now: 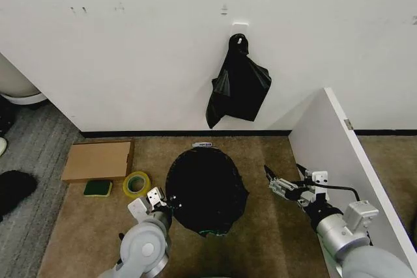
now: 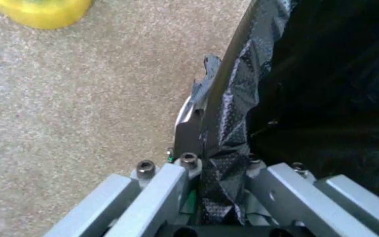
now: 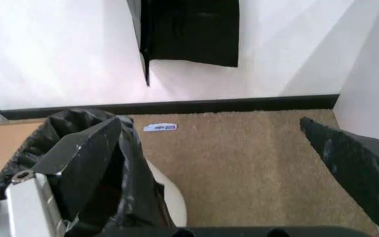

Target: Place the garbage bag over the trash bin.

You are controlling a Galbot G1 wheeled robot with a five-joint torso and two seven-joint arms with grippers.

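On the brown carpet below the wall, the garbage bag (image 1: 207, 190) is draped over the trash bin (image 3: 171, 200), whose white side is seen beneath the plastic. The left tool (image 1: 161, 204) is closed on the bag's crinkled edge at the bin's left rim, apparently so the film can be tugged down. The right tool (image 1: 279, 183), parted and empty, is held off to the bin's right.

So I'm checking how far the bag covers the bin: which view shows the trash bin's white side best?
The right wrist view: a curved patch of the trash bin shows bare below the garbage bag. In the head view the bag hides the bin. The left wrist view shows a pale sliver beside the left gripper, shut on the bag.
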